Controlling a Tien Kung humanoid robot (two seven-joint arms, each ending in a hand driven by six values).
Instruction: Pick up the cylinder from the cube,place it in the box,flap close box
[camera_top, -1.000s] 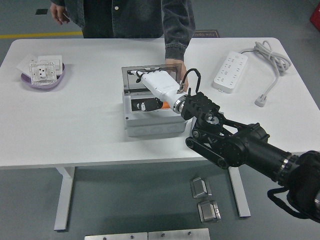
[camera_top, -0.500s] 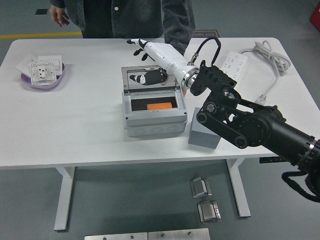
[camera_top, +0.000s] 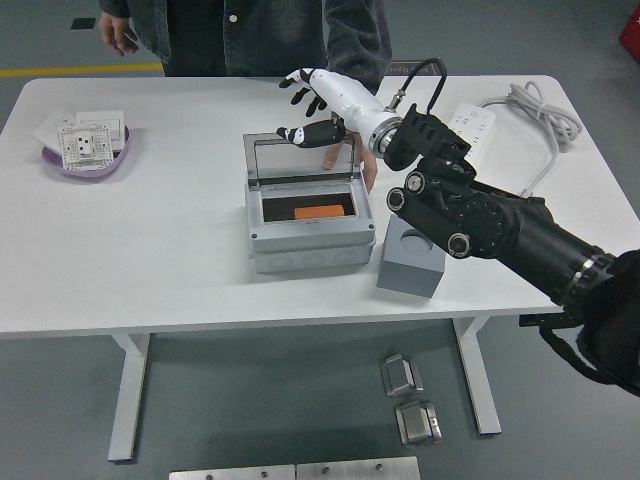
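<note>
Risen, right hand (camera_top: 322, 100) hovers past box (camera_top: 308, 215) lid's far edge.

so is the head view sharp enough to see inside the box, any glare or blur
Head view: even, soft light with faint shadows; the box interior is dark but the orange cylinder reads clearly. The open lid is see-through and shows the person's fingers behind it. The right hand is slightly soft at the fingertips; the grey cube is sharp.

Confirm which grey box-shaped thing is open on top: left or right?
The left one, the grey plastic box: lid raised, orange piece inside. The grey cube beside it only has a round socket.
</note>
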